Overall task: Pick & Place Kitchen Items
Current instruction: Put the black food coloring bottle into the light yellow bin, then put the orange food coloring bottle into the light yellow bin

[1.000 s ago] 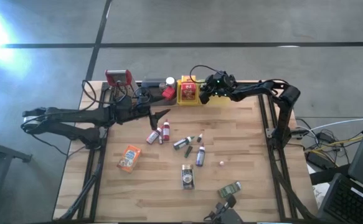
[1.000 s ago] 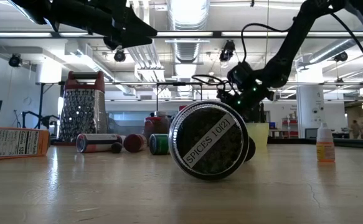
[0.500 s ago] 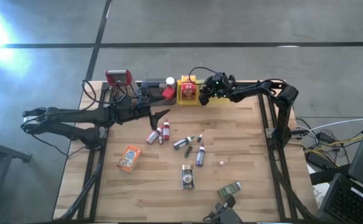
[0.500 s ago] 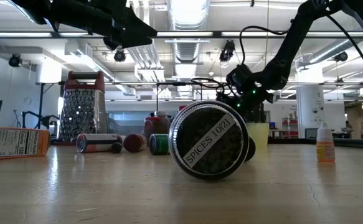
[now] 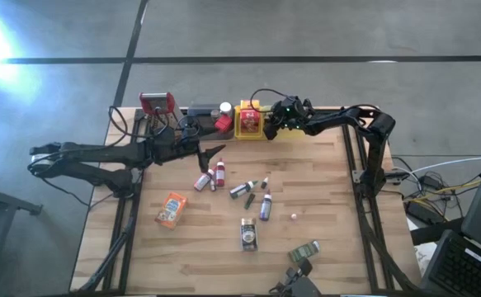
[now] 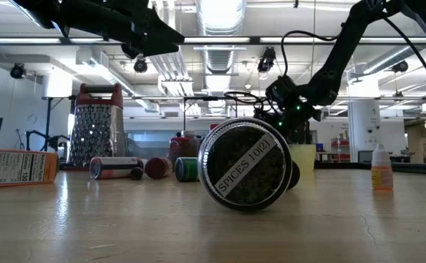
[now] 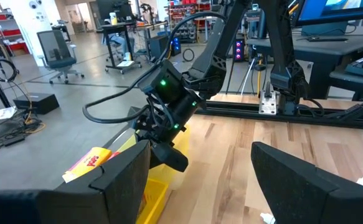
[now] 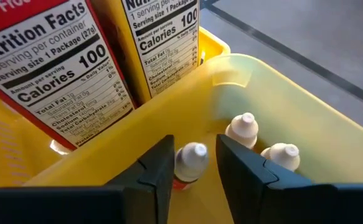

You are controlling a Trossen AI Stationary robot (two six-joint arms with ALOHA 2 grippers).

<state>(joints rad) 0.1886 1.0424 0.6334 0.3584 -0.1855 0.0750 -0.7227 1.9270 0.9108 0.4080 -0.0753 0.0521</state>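
My right gripper [image 5: 270,124] hangs over the trays at the table's far edge, slanting down into the pale yellow-green tray [image 8: 274,87]. In the right wrist view its fingers [image 8: 195,144] stand a little apart on either side of a small white-capped bottle with an orange label [image 8: 190,163]. Two more white-capped bottles [image 8: 242,132] lie in that tray. Red packets [image 8: 50,81] stand in the yellow tray [image 5: 251,122] beside it. My left gripper [image 5: 215,153] waits open and level above the table's left middle, with nothing in it. Loose bottles [image 5: 211,176], an orange box [image 5: 171,209] and a spice tin [image 6: 245,164] lie on the table. My right gripper has one finger [image 8: 159,168] on each side of the bottle's white cap [image 8: 193,152], coming from above at a slant. A narrow gap shows on one side. Whether the other finger touches the cap I cannot tell. The bottle is down in the tray.
A red-topped metal grater [image 5: 157,106] stands at the far left corner, with cables and a red-capped jar [image 5: 223,124] beside the trays. A blue bottle [image 5: 265,206], dark bottles [image 5: 244,190] and a green item [image 5: 306,250] are scattered over the middle and near part of the table.
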